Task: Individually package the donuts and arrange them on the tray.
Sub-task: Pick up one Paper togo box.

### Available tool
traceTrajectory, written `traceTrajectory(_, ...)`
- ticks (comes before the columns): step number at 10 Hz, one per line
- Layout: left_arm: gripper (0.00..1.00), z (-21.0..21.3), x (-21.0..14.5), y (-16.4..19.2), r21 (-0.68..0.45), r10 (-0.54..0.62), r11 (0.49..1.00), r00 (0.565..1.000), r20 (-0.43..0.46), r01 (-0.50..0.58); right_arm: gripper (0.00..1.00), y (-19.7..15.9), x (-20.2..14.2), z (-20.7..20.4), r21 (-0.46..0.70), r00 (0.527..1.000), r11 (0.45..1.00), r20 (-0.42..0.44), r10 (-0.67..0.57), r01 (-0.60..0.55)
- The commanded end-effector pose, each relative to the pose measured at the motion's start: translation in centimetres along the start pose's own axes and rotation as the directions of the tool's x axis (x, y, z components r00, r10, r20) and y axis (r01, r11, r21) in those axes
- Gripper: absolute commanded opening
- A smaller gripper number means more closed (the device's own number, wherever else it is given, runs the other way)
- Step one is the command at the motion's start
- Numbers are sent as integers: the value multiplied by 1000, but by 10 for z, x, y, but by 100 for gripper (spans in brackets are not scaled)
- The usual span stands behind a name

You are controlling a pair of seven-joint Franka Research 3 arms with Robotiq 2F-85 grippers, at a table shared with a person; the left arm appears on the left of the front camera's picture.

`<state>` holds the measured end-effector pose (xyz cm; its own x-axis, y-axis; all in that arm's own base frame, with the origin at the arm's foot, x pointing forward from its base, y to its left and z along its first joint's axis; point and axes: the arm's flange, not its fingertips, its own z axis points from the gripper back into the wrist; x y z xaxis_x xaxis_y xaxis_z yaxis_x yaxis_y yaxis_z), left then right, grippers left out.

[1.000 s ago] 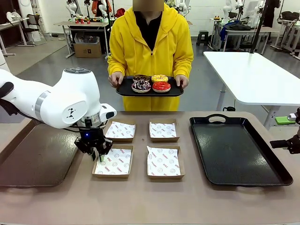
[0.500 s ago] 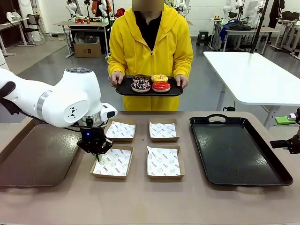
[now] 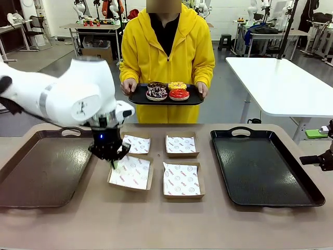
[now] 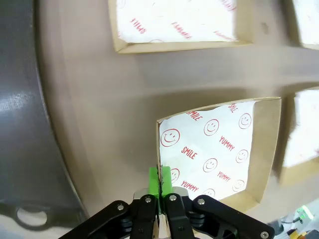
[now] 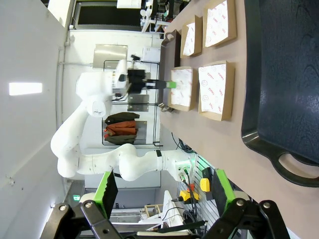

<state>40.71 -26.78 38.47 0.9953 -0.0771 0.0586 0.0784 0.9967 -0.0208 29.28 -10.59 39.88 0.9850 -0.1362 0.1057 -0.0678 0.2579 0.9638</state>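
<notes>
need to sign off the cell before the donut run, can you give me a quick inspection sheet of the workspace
surface: brown tabletop, with a large black left tray and a large black right tray
job's things: four ring donuts on a small black tray held by the person in a yellow hoodie; four paper-lined cardboard boxes, the near-left box tilted
clutter: nothing seen
grippers: left gripper shut on the near-left box's rim; right gripper open, holding nothing
cables: nothing seen on the tabletop
surroundings: white table behind at right
</notes>
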Motion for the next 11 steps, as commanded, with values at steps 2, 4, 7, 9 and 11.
traceTrajectory(2,0,86,8,-16,27,-12,1000,997,75,10,100,1,0,0,4,1000,1000,1,-1,1)
traceTrajectory(4,0,106,56,-19,111,-24,994,998,52,18,100,1,0,0,4,1000,1000,1,-1,1)
traceTrajectory(7,0,110,118,-7,81,6,997,996,84,-13,100,1,0,0,4,1000,1000,1,-1,1)
traceTrajectory(9,0,110,135,1,43,31,999,996,83,-34,100,1,0,0,4,1000,1000,1,-1,1)
traceTrajectory(11,0,108,118,4,25,16,1000,996,83,-18,100,1,0,0,4,1000,1000,1,-1,1)
